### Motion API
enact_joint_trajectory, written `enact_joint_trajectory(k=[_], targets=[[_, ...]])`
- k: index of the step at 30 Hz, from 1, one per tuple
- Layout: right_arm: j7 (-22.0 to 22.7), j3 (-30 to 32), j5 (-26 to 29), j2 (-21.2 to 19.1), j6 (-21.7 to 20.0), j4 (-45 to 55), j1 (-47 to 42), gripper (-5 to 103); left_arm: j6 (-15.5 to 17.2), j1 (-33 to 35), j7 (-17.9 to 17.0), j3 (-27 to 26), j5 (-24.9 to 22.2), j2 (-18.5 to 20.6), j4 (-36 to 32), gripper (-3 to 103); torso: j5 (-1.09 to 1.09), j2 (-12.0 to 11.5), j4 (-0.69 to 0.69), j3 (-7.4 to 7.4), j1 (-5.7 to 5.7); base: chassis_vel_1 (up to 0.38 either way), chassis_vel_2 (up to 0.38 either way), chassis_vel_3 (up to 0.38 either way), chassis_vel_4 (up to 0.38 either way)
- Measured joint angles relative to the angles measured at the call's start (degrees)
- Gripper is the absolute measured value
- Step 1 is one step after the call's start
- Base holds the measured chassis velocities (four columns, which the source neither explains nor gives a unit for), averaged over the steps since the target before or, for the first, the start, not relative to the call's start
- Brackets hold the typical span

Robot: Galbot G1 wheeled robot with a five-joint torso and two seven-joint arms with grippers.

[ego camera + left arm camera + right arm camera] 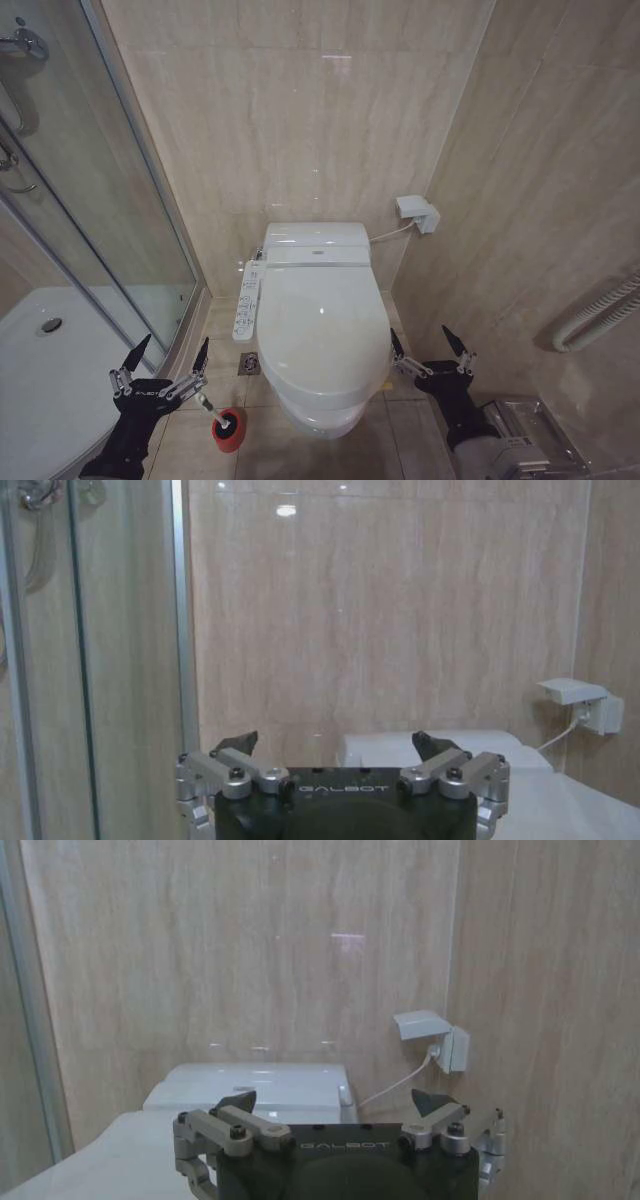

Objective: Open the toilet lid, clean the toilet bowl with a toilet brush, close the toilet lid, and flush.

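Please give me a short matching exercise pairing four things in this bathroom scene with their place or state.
Things:
1. toilet lid
2. toilet brush
3. left gripper
4. right gripper

Place or state:
A. standing in its red holder on the floor
B. open, right of the toilet
C. closed over the bowl
D. open, beside the shower glass

Pairs: 1-C, 2-A, 3-D, 4-B

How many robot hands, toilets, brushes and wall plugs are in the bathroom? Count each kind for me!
Grippers: 2, the left gripper and the right gripper, both with jaws open.
Toilets: 1, its toilet lid shut.
Brushes: 1, the toilet brush standing in its red holder.
Wall sockets: 1, the wall socket.
Total: 5.
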Motion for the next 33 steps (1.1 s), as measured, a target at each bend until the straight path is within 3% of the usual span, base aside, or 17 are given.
enact_joint_trajectory(k=[33], targets=[[0.1, 0.0, 0.0, 0.0, -0.1, -0.1, 0.0, 100, 0.0, 0.0, 0.0, 0.0, 0.0, 0.0, 0.0, 100, 0.00, 0.0, 0.00, 0.00, 0.00, 0.000, 0.000, 0.000, 0.000]])
